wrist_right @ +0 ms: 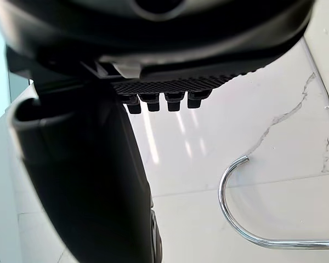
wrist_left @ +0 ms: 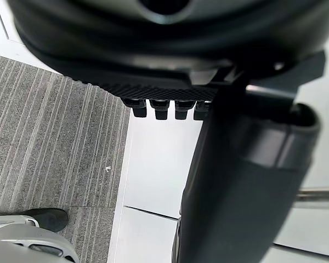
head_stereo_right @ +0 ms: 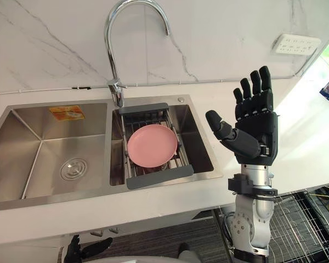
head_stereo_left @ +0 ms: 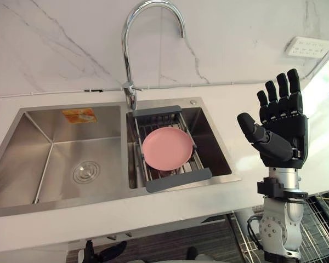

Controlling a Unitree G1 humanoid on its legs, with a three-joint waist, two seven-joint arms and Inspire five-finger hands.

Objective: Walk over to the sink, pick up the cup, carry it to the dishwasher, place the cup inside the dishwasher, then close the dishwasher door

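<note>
At the sink [head_stereo_left: 55, 164], your right hand [head_stereo_left: 279, 131] hovers, fingers spread, right of the pink plate [head_stereo_left: 167, 148] on the rack [head_stereo_left: 178, 179] in the right basin [head_stereo_left: 214, 148]; reach left and down to grasp it.

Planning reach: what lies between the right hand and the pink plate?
From pink plate to right hand: rack edge, bare basin, sink rim, counter; left eye view.

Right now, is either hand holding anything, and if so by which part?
Nothing is held. The right hand is raised beside the sink, fingers straight and spread, empty. The left hand hangs low below the counter, open and empty too.
</note>
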